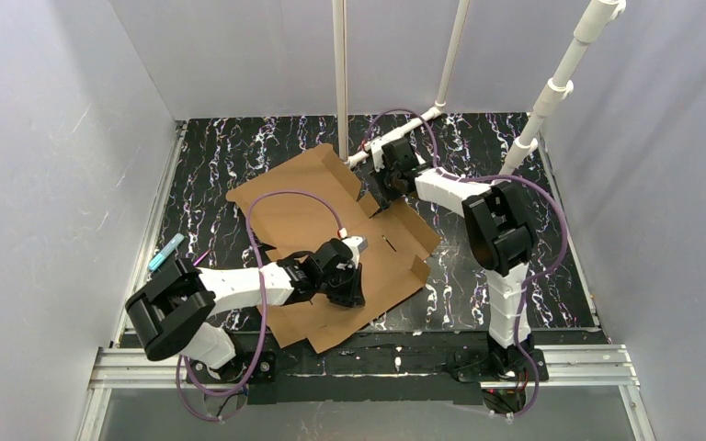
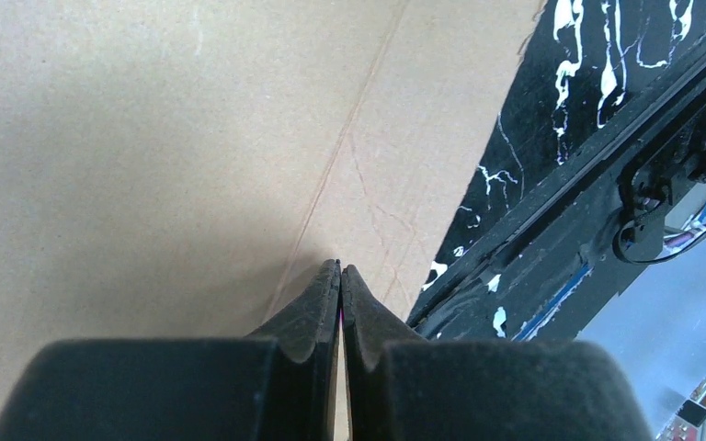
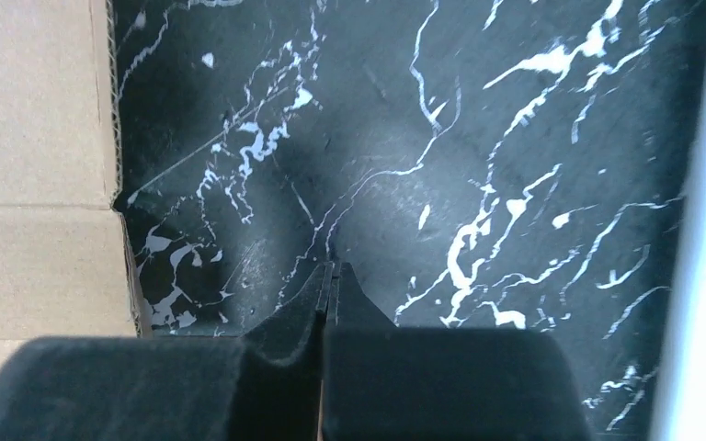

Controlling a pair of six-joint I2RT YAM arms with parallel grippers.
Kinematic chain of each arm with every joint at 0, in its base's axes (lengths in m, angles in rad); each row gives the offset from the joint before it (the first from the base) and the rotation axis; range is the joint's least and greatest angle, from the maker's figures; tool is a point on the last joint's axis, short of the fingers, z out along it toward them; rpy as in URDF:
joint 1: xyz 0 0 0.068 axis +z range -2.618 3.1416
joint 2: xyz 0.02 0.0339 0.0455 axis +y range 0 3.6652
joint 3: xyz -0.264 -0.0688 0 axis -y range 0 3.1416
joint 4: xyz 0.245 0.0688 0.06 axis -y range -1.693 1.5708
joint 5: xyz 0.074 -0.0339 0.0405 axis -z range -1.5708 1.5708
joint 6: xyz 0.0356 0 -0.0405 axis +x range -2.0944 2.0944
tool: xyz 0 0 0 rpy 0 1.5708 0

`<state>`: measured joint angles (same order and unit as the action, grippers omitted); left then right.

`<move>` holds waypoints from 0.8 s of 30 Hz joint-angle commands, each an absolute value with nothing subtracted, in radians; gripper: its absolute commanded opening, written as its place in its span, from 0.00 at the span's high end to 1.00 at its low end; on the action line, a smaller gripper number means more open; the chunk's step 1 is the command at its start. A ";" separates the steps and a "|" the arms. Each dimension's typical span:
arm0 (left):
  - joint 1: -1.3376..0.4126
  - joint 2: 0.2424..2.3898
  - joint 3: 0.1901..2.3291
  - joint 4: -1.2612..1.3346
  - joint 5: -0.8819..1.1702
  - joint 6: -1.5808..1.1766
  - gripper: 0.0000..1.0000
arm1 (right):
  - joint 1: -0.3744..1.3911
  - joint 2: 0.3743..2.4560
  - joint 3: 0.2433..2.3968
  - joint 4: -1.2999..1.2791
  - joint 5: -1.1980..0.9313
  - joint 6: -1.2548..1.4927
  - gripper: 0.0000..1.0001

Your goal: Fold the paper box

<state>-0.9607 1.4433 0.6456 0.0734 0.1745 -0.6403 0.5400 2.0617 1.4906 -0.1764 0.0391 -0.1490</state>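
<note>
Blue pen-like item (image 1: 165,251): lying on the table (image 1: 478,276), at 9 o'clock from the sheet, well apart from it.
Left gripper (image 2: 340,271): fingers pressed together, nothing between; tips low over cardboard beside a crease, toward 5 o'clock of the sheet.
Paper box (image 1: 313,216): opened out as a flat sheet, mid-table, lying askew.
Right gripper (image 3: 333,268): fingers together, empty; over bare marbled surface just beside the cardboard's cut edge, near 2 o'clock.

Black marbled table (image 1: 478,276) enclosed by plain grey walls (image 1: 55,138).
</note>
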 commanded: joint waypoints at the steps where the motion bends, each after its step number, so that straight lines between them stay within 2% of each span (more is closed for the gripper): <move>1: -0.948 1.406 0.622 0.062 0.192 -0.640 1.00 | 0.552 2.039 1.521 -0.109 -0.075 -0.062 0.99; 4: -0.939 1.413 0.620 0.067 0.199 -0.633 1.00 | 0.598 2.016 1.467 -0.108 -0.188 -0.085 0.99; 8: -0.927 1.436 0.626 0.075 0.223 -0.622 1.00 | 0.654 1.977 1.409 -0.081 -0.194 -0.111 0.99; 20: -0.912 1.464 0.608 0.118 0.261 -0.625 1.00 | 0.690 2.116 1.423 -0.115 -0.051 -0.053 0.99; 24: -0.898 1.411 0.598 0.114 0.269 -0.628 1.00 | 0.682 2.134 1.450 -0.151 -0.016 -0.081 0.99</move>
<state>-0.9165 1.4639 0.6228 0.1146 0.2478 -0.6357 0.6868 2.0830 1.4338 -0.1066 -0.0799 -0.0746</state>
